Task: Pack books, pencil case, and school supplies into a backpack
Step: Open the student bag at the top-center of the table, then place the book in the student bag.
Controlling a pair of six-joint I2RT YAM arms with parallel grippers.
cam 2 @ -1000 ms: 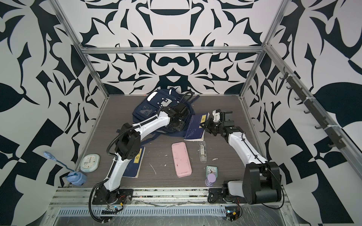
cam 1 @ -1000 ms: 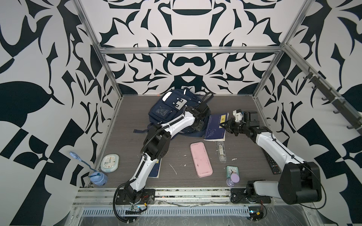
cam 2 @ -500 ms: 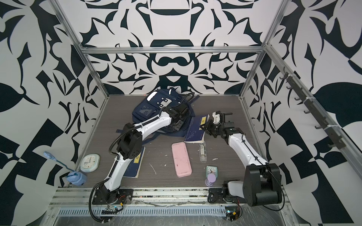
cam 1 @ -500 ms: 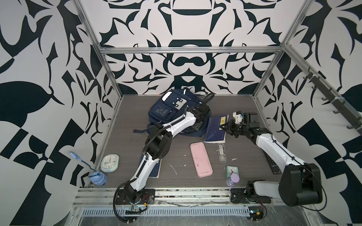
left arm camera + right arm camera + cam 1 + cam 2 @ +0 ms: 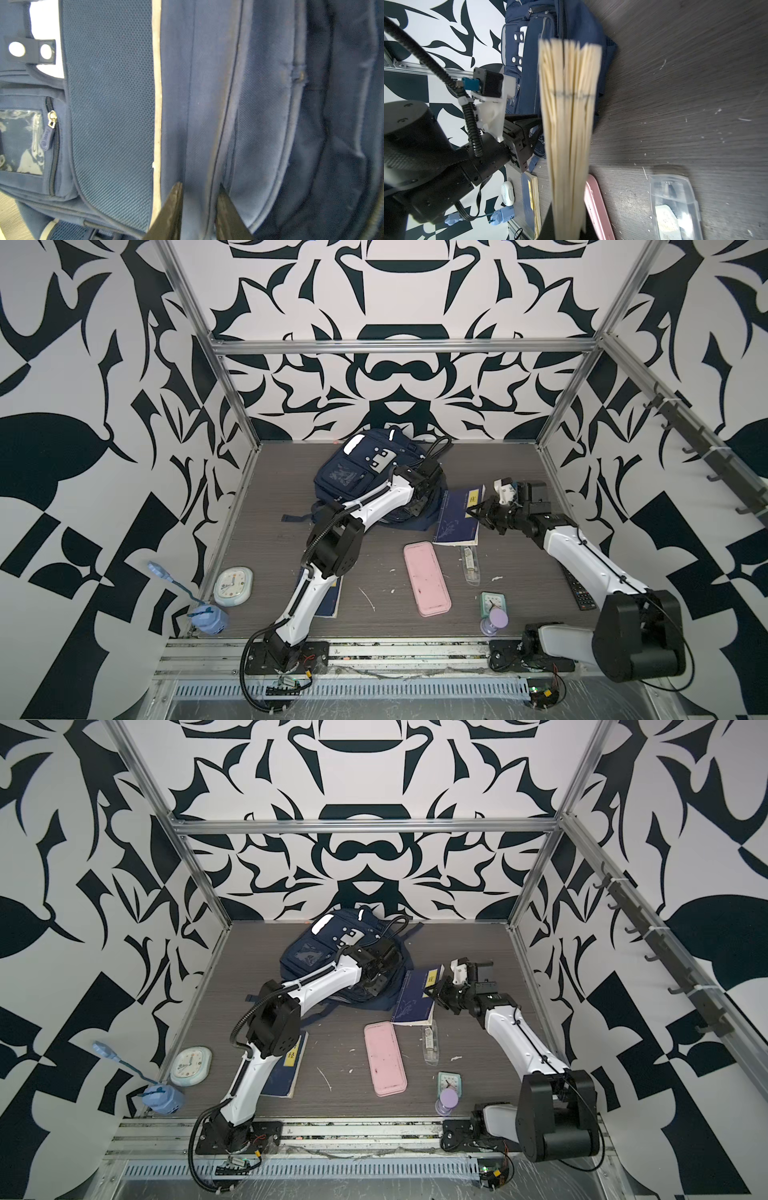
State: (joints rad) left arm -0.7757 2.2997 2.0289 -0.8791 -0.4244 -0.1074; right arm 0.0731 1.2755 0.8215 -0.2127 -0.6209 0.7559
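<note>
Two books (image 5: 415,998) (image 5: 284,1073), one pink case (image 5: 384,1058), one clear packet (image 5: 431,1042), one backpack (image 5: 316,957). One of the books pinched tight in right gripper (image 5: 435,995), beside backpack; left gripper (image 5: 199,188) on backpack, grip unclear.

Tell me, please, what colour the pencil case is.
The pencil case is pale pink, clearest in a top view.

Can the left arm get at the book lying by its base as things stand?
Probably not. That book lies under the left arm's own elbow, partly covered, and the left gripper is stretched out with its jaws straddling a backpack seam.
</note>
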